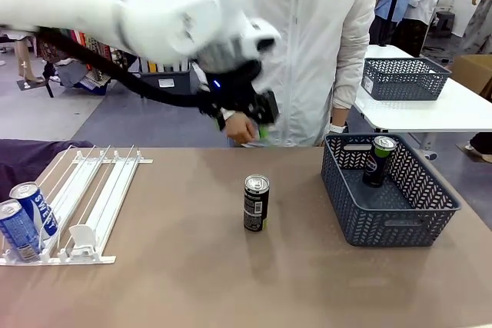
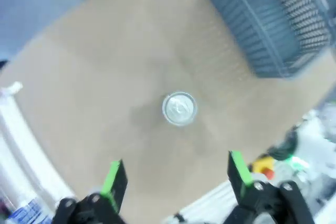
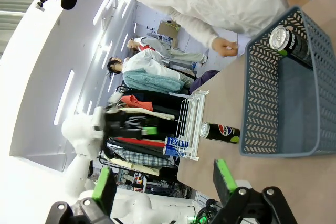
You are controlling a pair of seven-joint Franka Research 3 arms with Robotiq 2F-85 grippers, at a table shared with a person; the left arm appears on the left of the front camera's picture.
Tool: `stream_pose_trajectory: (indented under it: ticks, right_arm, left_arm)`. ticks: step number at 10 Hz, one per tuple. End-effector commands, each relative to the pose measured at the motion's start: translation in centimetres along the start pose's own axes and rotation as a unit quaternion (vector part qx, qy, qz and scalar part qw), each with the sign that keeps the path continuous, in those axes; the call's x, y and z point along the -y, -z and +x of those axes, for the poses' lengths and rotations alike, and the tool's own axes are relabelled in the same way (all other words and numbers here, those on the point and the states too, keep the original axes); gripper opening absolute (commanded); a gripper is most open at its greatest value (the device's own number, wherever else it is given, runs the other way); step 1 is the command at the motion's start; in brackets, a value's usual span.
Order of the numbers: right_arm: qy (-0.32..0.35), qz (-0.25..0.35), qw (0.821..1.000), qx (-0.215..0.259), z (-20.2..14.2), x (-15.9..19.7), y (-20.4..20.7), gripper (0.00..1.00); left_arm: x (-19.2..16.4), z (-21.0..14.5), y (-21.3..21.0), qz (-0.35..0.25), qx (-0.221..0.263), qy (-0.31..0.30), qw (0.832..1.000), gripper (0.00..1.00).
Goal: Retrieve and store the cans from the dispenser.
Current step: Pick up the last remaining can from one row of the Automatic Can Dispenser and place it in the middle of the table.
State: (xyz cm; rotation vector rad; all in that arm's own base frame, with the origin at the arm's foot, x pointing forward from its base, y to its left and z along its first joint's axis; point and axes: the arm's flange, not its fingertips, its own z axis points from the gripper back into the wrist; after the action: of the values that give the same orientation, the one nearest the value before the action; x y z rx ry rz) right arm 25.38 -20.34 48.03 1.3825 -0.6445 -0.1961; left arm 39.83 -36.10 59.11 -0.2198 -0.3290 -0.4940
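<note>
Hanging directly over the black can [image 1: 256, 203], the left gripper [image 2: 175, 173] has its green-padded jaws spread wide with nothing between them. In its wrist view the can's silver lid sits just ahead of the gap, almost centred between the two pads.

The can stands upright on the bare table [image 1: 192, 266], about mid-table, with its long axis vertical and its lid facing up toward the claw. It touches nothing else: the dispenser [image 1: 84, 190] lies well off to the robot's left, and the dark grey basket [image 1: 384, 220] is near on its right.

The relation that counts is therefore vertical, claw above and can below, with the can's axis in line with the fingers (a straight drop would, I judge, bring a pad down each side of the body). The left arm is much the nearer of the two to this can.

The right gripper [image 3: 164, 181] is likewise wide open and empty. It is well back from the can, which it sees side-on between the dispenser and the basket.

Two blue cans [image 1: 34, 207] lean at the near end of the dispenser's lanes, tops tipped away from the robot. A dark green-topped can [image 1: 378, 160] leans in the basket's far corner. The black can looks not yet stored, and the basket lies on the right arm's side.
</note>
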Motion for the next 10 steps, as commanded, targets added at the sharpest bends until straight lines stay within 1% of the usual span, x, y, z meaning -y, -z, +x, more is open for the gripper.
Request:
stream_pose_trajectory:
  ticks: [1, 2, 3, 4, 5, 6, 7, 8, 9, 10]
  right_arm:
    - [-0.012, 0.01, 1.0, 0.004, 0.2, -0.1, 0.1, 1.0]
    - [-0.012, 0.01, 1.0, 0.004, 0.2, -0.1, 0.1, 1.0]
    - [-0.012, 0.01, 1.0, 0.004, 0.2, -0.1, 0.1, 1.0]
    - [-0.012, 0.01, 1.0, 0.004, 0.2, -0.1, 0.1, 1.0]
    - [-0.012, 0.01, 1.0, 0.004, 0.2, -0.1, 0.1, 1.0]
    - [-0.012, 0.01, 1.0, 0.004, 0.2, -0.1, 0.1, 1.0]
    - [-0.012, 0.01, 1.0, 0.004, 0.2, -0.1, 0.1, 1.0]
    - [-0.012, 0.01, 1.0, 0.004, 0.2, -0.1, 0.1, 1.0]
    - [-0.012, 0.01, 1.0, 0.004, 0.2, -0.1, 0.1, 1.0]
    - [-0.012, 0.01, 1.0, 0.004, 0.2, -0.1, 0.1, 1.0]
  left_arm:
    - [-9.5, -7.0, -5.8, -0.101, 0.043, -0.021, 0.994, 1.0]
    - [-14.3, -10.2, -8.6, -0.148, 0.06, -0.061, 0.985, 1.0]
    - [-18.7, -14.4, -11.1, -0.228, 0.083, -0.068, 0.968, 1.0]
    - [-24.0, -19.7, -13.1, -0.269, 0.124, -0.126, 0.947, 1.0]
    - [-28.1, -23.9, -13.8, -0.313, 0.138, -0.153, 0.927, 1.0]
    - [-31.9, -27.6, -13.5, -0.343, 0.171, -0.205, 0.9, 1.0]
    - [-34.8, -30.6, -12.6, -0.391, 0.184, -0.214, 0.876, 1.0]
    - [-36.7, -32.1, -10.9, -0.422, 0.186, -0.213, 0.862, 1.0]
    - [-37.1, -31.7, -9.4, -0.422, 0.127, -0.213, 0.872, 1.0]
    - [-35.2, -33.8, -12.8, -0.392, 0.185, -0.214, 0.875, 1.0]
